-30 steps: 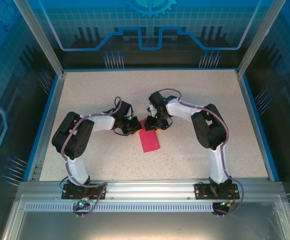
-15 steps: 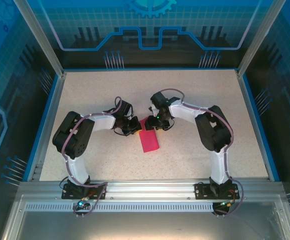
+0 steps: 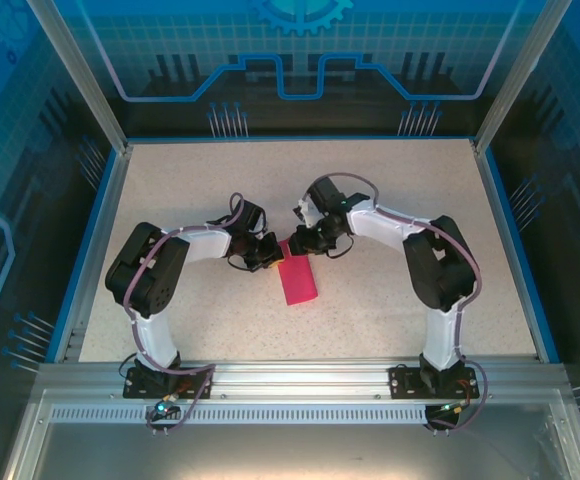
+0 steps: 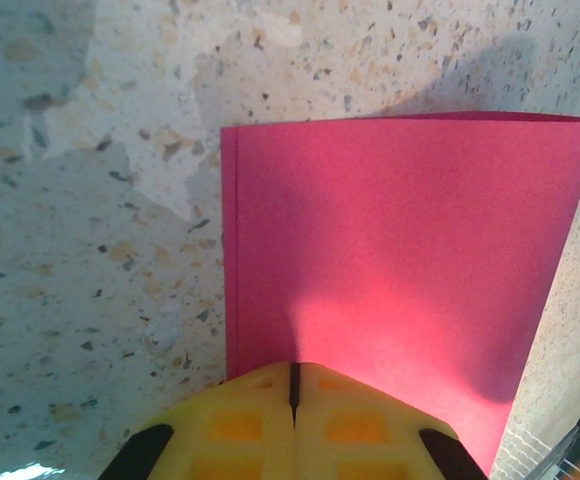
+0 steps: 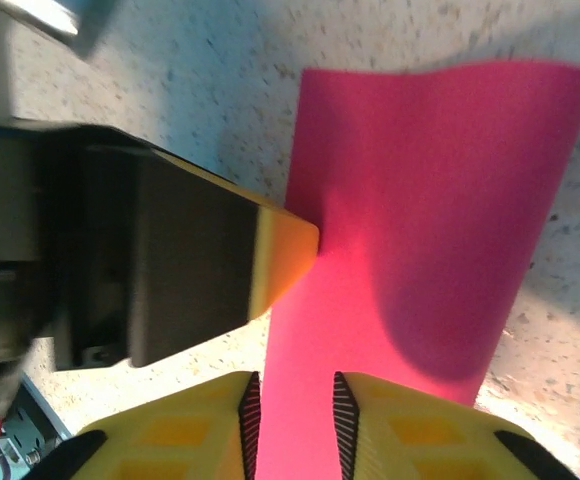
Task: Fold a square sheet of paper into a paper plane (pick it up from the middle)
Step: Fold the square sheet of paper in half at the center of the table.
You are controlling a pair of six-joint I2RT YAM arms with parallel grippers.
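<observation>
Folded sheet of paper [image 3: 299, 280], magenta-pink and plain, lies as a narrow rectangle near the middle of the bench [image 3: 420, 190], its long side running from the far end towards the near edge, slightly slanted; both arms bend at the elbow and reach inward, wrists low, meeting at the paper's far end. The left gripper [image 3: 272, 256] comes in from the left; in its wrist view its fingers [image 4: 260, 425] are closed tight, only a thin seam between them, the tips resting on the paper's edge, and two layers show along the left side of the paper [image 4: 400, 250]. The right gripper [image 3: 298, 243] stands at the far short edge; in its wrist view the gripper [image 5: 292, 385] keeps a narrow gap between ribbed pads, pink showing in the gap; whether the pads touch the paper [image 5: 430, 200] cannot be told. The far edge bows up a little; the arms' shadows darken part of the sheet.
</observation>
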